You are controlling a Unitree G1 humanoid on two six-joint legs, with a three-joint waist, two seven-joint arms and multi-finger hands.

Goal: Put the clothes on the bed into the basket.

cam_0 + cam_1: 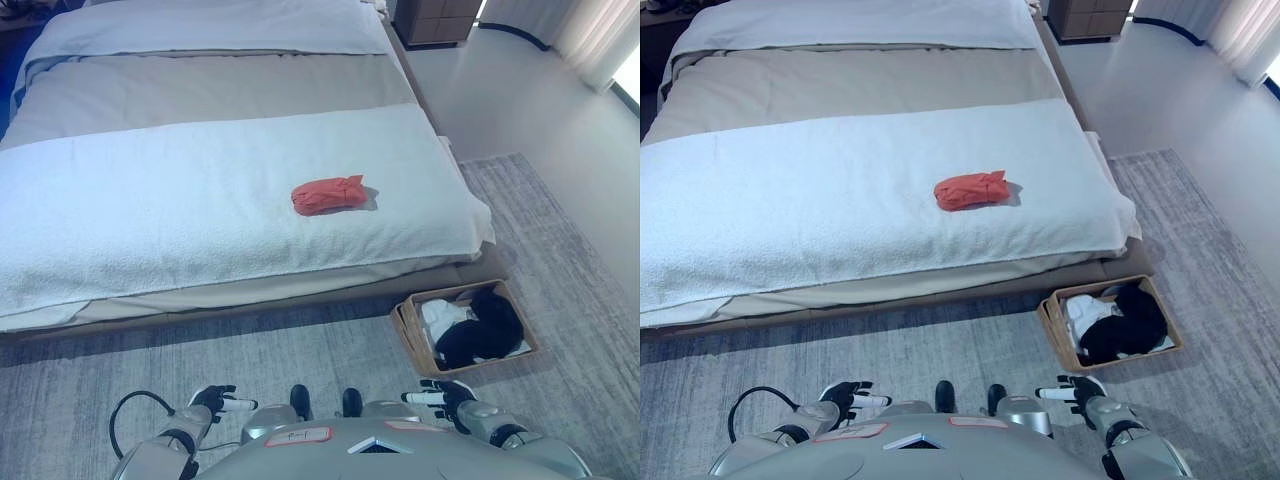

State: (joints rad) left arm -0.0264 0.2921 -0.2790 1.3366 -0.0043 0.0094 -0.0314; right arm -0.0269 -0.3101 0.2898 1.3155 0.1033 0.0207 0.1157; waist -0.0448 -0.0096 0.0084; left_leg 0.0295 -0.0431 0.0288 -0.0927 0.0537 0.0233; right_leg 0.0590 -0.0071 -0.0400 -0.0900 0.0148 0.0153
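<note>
Terrycloth, white and nubby, covers the near half of the bed (150,230), with a smooth beige band beyond it and a pale sheet folded at the head. On that towelling, right of the bed's middle and towards its foot edge, lies a red garment (327,195), bunched into a short soft roll with a pointed corner at its right end. It touches nothing but the cloth beneath it.

Off the bed's near right corner, on a grey flat-woven rug (300,350), stands a rectangular brown basket (529,331) with stiff straight walls. Inside are a black garment (483,327), heaped and matte, and crumpled white clothing (438,316) beside it. Past the rug, to the bed's right, the floor (520,100) is pale and glossy, and a dark wooden cabinet (435,20) stands by the bed's head.

Both hands hang low, well short of the bed's foot: the left hand (215,403) and right hand (445,399) each have fingers loosely extended, empty.
</note>
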